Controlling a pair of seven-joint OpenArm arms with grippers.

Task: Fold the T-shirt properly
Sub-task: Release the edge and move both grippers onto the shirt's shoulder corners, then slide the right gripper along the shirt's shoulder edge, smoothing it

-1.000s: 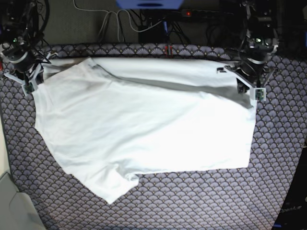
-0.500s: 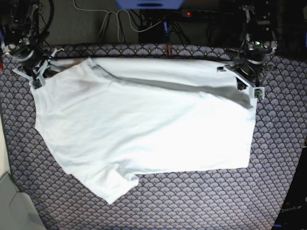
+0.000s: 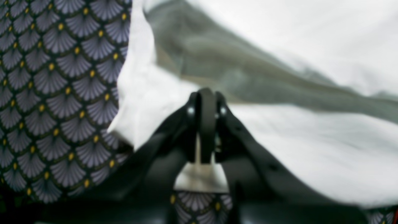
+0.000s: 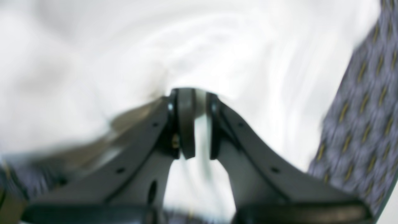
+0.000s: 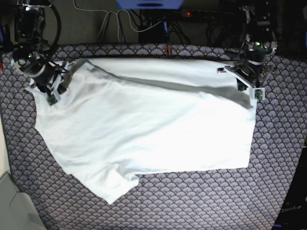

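the left gripper (image 3: 203,124) is pinched fully together, with a sliver of white cloth showing between its pads; it has hold of the shirt (image 5: 144,129) at the far corner on the base view's right, where the edge lifts off the counter (image 5: 201,201) and throws a grey shadow under the raised fold. the right gripper (image 4: 194,123) is nearly closed too, with a band of white fabric caught between its pads, so it grips the shirt at the opposite far corner, on the base view's left (image 5: 50,91). that wrist view is blurred, so how deep the bite goes i cannot tell.

outward from both grips, the shirt lies spread across the patterned counter, mostly flat, one sleeve sticking out toward the near left. a diagonal crease runs between the two held corners, with the strip beyond it lying toward the far edge.

the cloth looks light, soft and limp: it should sag and drag rather than hold a shape, and a thin pinch could slip out if pulled fast. corners and hems, where the fabric is doubled, are the safest places to take hold. lifting both corners together and level should keep the fold line straight; uneven pull would likely skew it or bunch the middle.
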